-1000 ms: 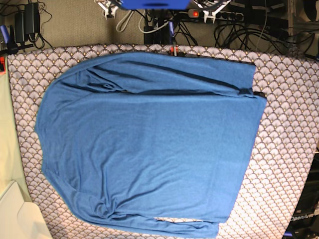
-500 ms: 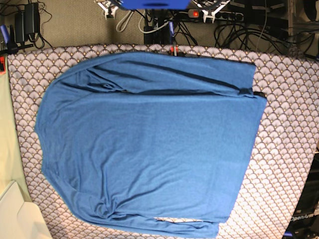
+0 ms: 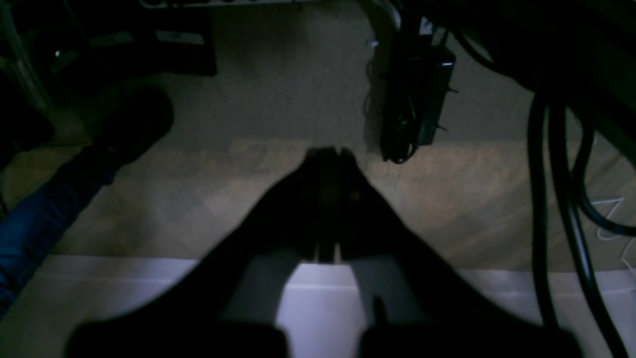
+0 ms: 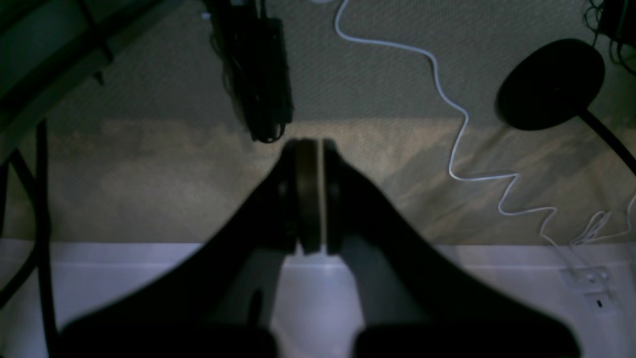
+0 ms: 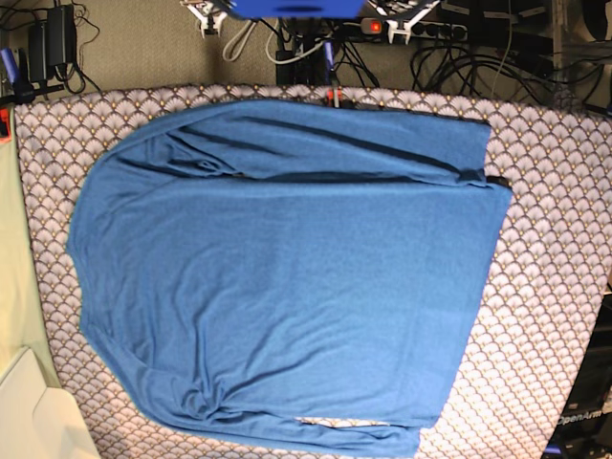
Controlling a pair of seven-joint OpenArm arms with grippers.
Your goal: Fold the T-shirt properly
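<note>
Blue knit, the T-shirt (image 5: 287,277) is being shown spread flat across the counter (image 5: 555,249), unfolded. Both sets of fingers, left (image 3: 325,154) and right (image 4: 310,146), are being held closed, empty, off the counter. Folding is judged unstarted; the sleeve at 12 o'clock likely needs gripping next.

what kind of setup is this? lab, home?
Most likely a robotics lab bench. A blue T-shirt lies spread on a table cover with a scallop pattern; cables and a power strip clutter the carpet behind, and a white cable trails over the floor.
</note>
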